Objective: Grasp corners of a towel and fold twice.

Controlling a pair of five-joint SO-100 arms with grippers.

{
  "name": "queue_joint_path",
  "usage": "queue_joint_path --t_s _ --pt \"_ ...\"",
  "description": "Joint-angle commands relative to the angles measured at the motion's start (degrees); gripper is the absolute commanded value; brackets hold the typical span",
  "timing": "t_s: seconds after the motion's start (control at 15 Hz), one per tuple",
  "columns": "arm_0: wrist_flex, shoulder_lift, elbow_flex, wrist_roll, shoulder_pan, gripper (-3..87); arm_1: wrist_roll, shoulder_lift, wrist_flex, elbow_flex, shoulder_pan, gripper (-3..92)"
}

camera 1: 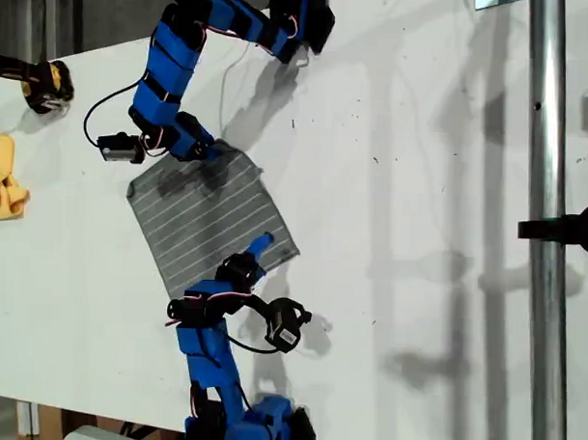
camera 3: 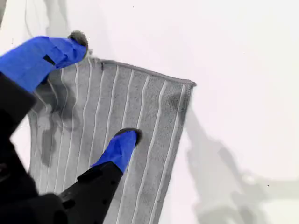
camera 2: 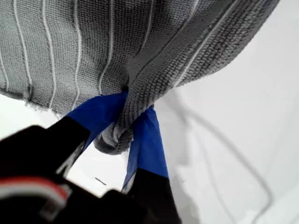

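Observation:
The grey towel point(camera 1: 212, 222) with thin white stripes lies spread on the white table, left of middle in the exterior view. My first gripper point(camera 1: 211, 150) reaches from the far side and is shut on the towel's far corner. In the first wrist view the blue fingers point(camera 2: 145, 135) of my first gripper point(camera 2: 133, 112) pinch a bunched fold of towel point(camera 2: 93, 46). My second gripper point(camera 1: 261, 246) comes from the near side and is open above the towel point(camera 3: 149, 116). One fingertip point(camera 3: 126, 137) of my second gripper point(camera 3: 103, 87) rests over the cloth, short of a flat corner point(camera 3: 189, 85).
A yellow cloth point(camera 1: 4, 183) lies at the exterior view's left edge, with a yellow-and-black power tool beyond it. A metal pole point(camera 1: 545, 229) with a black clamp crosses the exterior view's right. A thin cable point(camera 2: 233, 154) lies on the table beside my first gripper.

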Motion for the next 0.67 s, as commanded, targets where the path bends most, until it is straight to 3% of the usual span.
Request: queue_joint_path --t_s 0.0,0.6 --pt "-1.2 -1.6 -2.9 1.7 -3.8 33.1 0.0 5.4 0.4 -4.4 0.6 -0.2" --pt "-8.9 -17.8 -3.9 -1.8 -3.3 30.6 -0.1 5.5 0.4 -4.0 1.5 -0.2"
